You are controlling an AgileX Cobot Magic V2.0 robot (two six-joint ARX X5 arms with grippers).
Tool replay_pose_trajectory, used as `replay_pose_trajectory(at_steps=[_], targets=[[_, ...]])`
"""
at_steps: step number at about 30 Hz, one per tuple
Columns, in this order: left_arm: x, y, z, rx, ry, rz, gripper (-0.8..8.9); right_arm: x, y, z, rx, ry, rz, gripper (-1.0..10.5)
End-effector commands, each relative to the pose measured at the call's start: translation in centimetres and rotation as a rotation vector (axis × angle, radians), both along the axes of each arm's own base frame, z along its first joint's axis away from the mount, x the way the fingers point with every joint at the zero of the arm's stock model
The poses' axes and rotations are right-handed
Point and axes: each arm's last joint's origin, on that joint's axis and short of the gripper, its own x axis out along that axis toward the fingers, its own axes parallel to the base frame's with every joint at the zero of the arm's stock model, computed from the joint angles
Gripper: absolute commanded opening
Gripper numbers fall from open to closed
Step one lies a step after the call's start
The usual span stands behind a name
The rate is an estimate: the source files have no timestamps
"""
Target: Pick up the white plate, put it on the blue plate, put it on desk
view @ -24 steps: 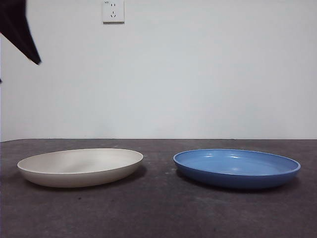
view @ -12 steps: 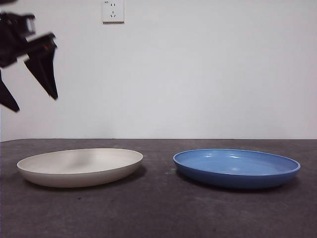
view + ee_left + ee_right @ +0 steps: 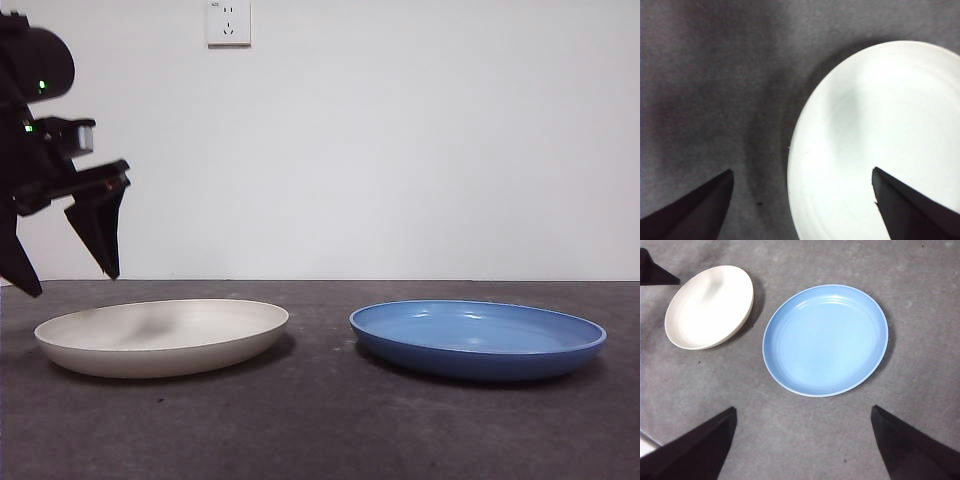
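Left pincer [image 3: 68, 280], jaws spread wide, hangs over the white plate [image 3: 163, 336]'s outer rim; I'd straddle that rim squarely before closing.

White plate [image 3: 162, 337]: matte cream. Blue plate [image 3: 478, 339]: glossy, lighter blue inside, darker outside. Desk [image 3: 330, 430]: mottled dark grey-brown. Left hand [image 3: 62, 282]: black

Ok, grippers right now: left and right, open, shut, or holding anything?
Left gripper: open, holding nothing, above the white plate's rim.
Right gripper: open, holding nothing, high up, off to the side of the blue plate.
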Motion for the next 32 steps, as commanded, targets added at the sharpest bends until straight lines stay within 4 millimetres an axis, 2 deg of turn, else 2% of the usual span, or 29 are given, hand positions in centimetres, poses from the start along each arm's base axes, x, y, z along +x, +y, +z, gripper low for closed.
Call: replay_pose_trajectory(at_steps=[1, 8, 12, 15, 21, 24, 28, 32], targets=[[0.9, -0.2, -0.4, 0.004, -0.007, -0.013, 4.37, 0.1, 0.0, 0.6, 0.007, -0.017, -0.003, 4.3], [1.6, -0.3, -2.2, 0.009, 0.039, -0.014, 4.36, 0.1, 0.0, 0.6, 0.007, -0.018, -0.003, 4.3], [1.6, -0.5, -2.5, 0.010, 0.046, -0.019, 4.22, 0.1, 0.0, 0.6, 0.007, -0.019, -0.003, 4.3], [1.6, -0.5, -2.5, 0.011, 0.048, -0.019, 3.31, 0.1, 0.0, 0.6, 0.007, -0.020, -0.003, 4.3], [1.4, -0.5, -2.6, 0.014, 0.072, -0.020, 3.05, 0.1, 0.0, 0.6, 0.007, -0.020, -0.003, 4.3], [1.4, -0.5, -2.6, 0.014, 0.076, -0.019, 2.20, 0.1, 0.0, 0.6, 0.007, -0.021, -0.003, 4.3], [1.3, -0.4, -2.7, 0.016, 0.088, -0.019, 2.07, 0.1, 0.0, 0.6, 0.007, -0.021, -0.003, 4.3], [1.1, -0.4, -2.7, 0.018, 0.102, -0.019, 1.19, 0.1, 0.0, 0.6, 0.007, -0.021, -0.003, 4.3]])
